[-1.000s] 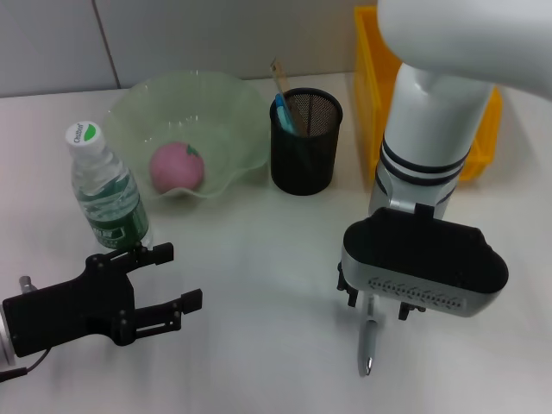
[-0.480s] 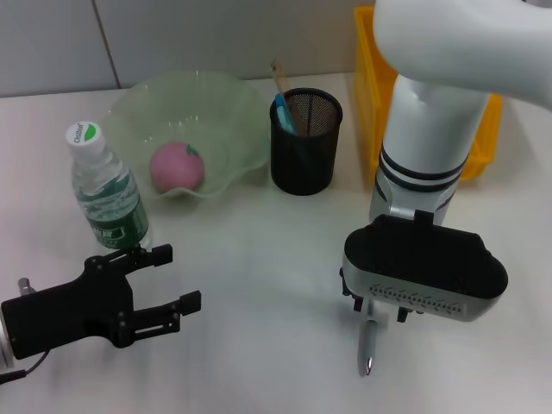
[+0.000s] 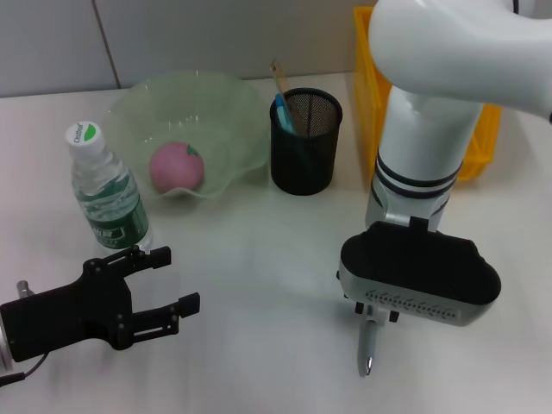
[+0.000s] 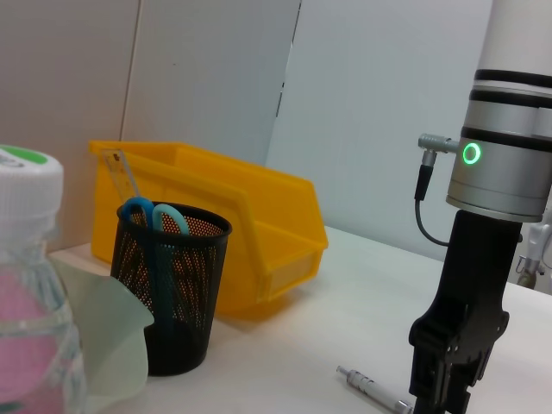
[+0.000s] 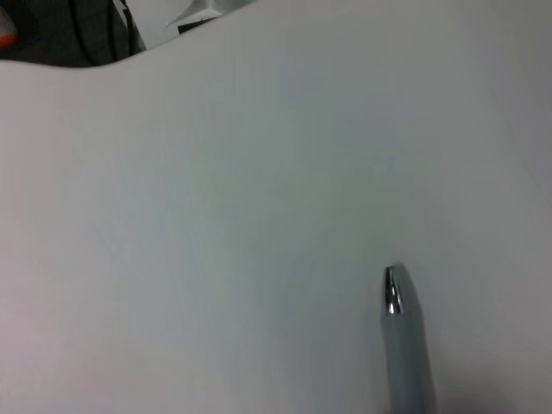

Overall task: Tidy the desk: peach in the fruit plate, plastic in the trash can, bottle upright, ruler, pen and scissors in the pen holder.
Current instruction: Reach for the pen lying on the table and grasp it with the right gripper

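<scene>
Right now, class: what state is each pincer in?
Left pincer: open, holding nothing, beside the bottle.
Right pincer: over the pen; part open; whether it holds anything yet cannot be told.

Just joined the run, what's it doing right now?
Desk tidy, nearly finished. The right gripper is down over the pen lying on the table. The left gripper waits open near the upright bottle. The peach sits in the fruit plate; scissors and ruler are in the pen holder.
</scene>
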